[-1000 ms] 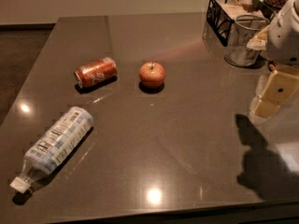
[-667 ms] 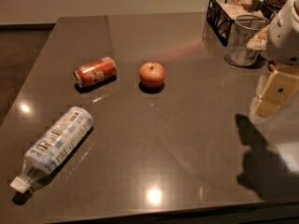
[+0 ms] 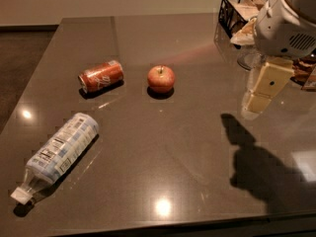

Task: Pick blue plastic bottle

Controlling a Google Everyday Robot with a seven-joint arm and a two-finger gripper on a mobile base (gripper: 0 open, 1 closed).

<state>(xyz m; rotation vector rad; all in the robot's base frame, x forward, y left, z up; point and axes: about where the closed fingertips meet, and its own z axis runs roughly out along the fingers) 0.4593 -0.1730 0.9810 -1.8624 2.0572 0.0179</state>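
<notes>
The blue plastic bottle (image 3: 61, 149) lies on its side at the front left of the dark table (image 3: 168, 147), its white cap (image 3: 20, 195) pointing to the front-left corner. Its label is pale blue and white. My gripper (image 3: 263, 89) hangs from the white arm (image 3: 289, 21) at the right side of the table, above the surface and far from the bottle. It casts a shadow on the table in front of it.
A red soda can (image 3: 101, 76) lies on its side at the middle left. A red apple (image 3: 161, 78) stands to the right of it. A black wire basket (image 3: 242, 11) with items stands at the back right, behind the arm.
My gripper and arm have moved a little to the left. The bottle, the can and the apple have not moved.
</notes>
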